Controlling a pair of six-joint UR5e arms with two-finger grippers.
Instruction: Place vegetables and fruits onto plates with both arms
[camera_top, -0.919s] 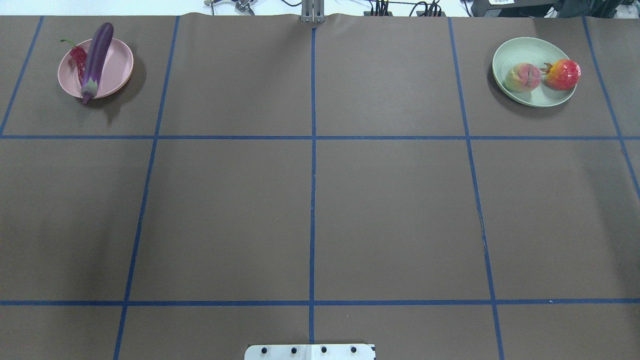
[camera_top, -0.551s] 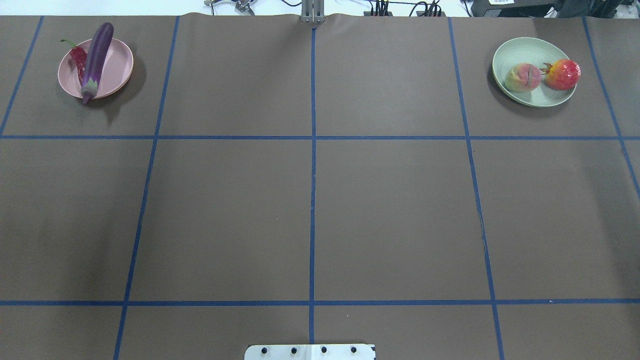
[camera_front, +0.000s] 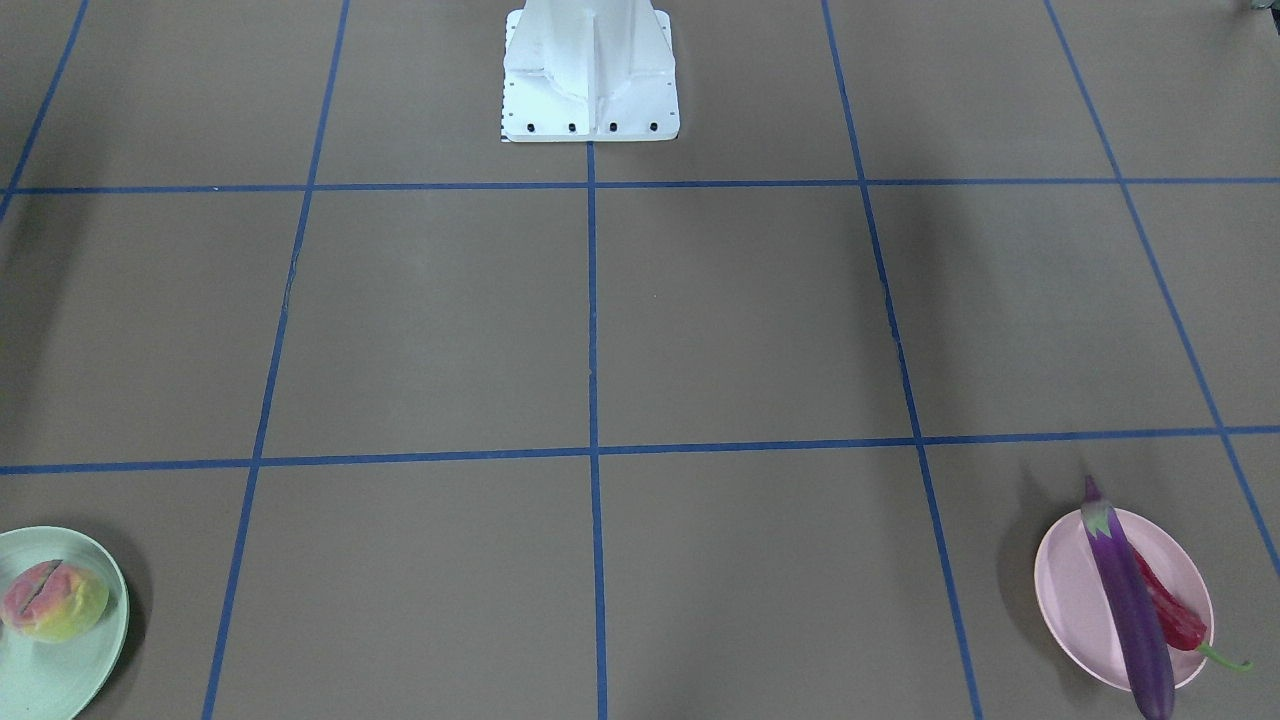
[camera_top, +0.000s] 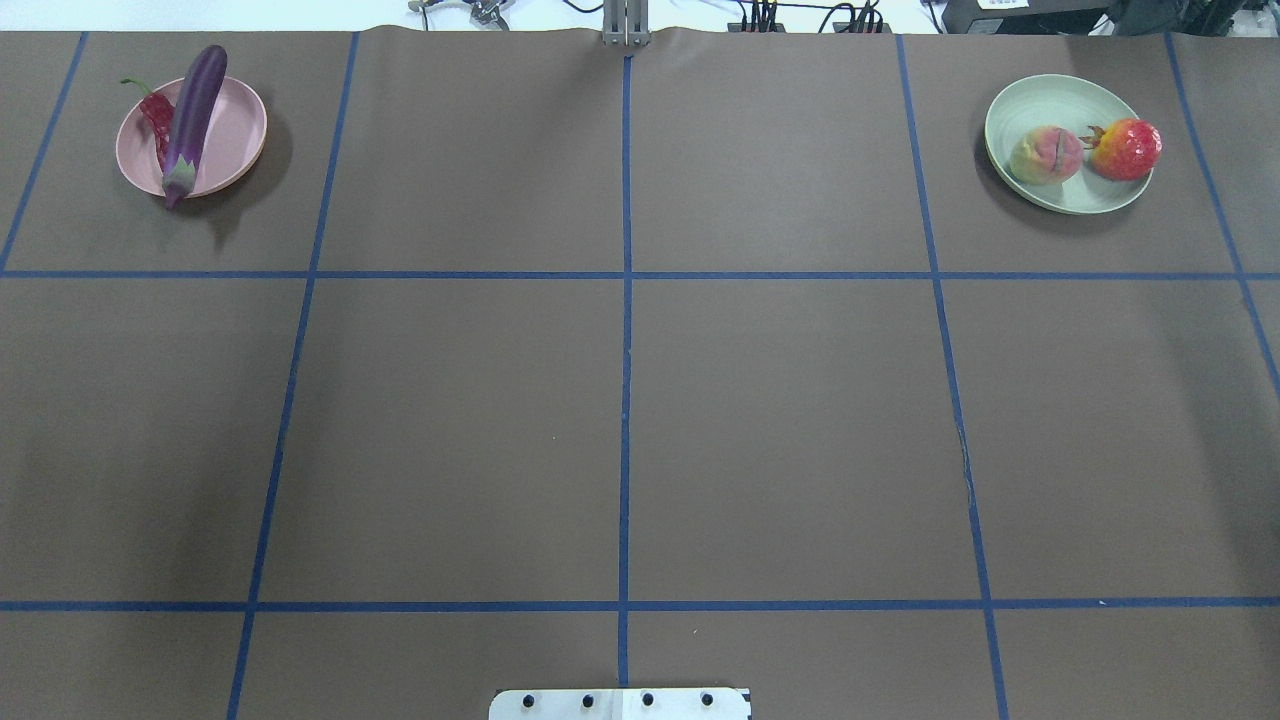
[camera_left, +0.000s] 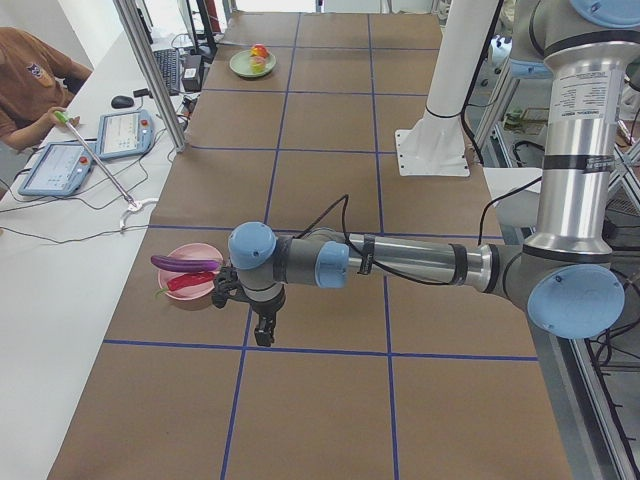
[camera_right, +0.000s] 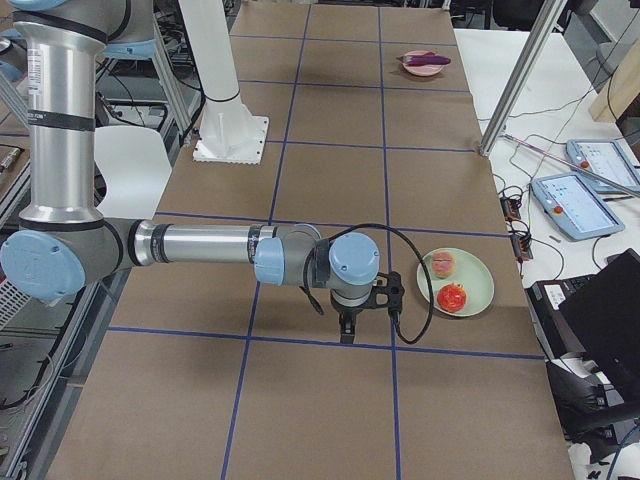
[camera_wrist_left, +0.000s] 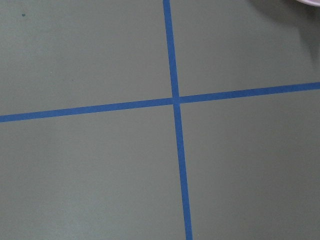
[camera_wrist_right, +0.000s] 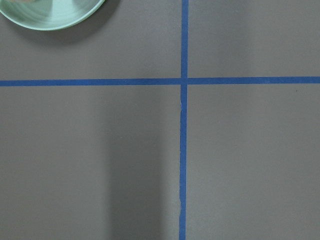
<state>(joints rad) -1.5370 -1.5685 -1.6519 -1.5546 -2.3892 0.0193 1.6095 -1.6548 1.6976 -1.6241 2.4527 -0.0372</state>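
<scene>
The purple eggplant (camera_top: 193, 115) and the red chili pepper (camera_top: 155, 112) lie on the pink plate (camera_top: 235, 140) at the far left. The peach (camera_top: 1046, 155) and the pomegranate (camera_top: 1127, 148) sit on the mint green plate (camera_top: 1050, 100) at the far right. My left gripper (camera_left: 263, 335) shows only in the exterior left view; it hangs over the table just beside the pink plate (camera_left: 205, 296), and I cannot tell if it is open. My right gripper (camera_right: 347, 333) shows only in the exterior right view, beside the mint plate (camera_right: 480, 280); I cannot tell its state.
The brown table cover has a blue tape grid (camera_top: 625, 275). The white robot base (camera_front: 590, 70) stands at the near edge. An operator's desk with tablets (camera_left: 60, 165) and a metal frame post (camera_left: 150, 70) line the far side.
</scene>
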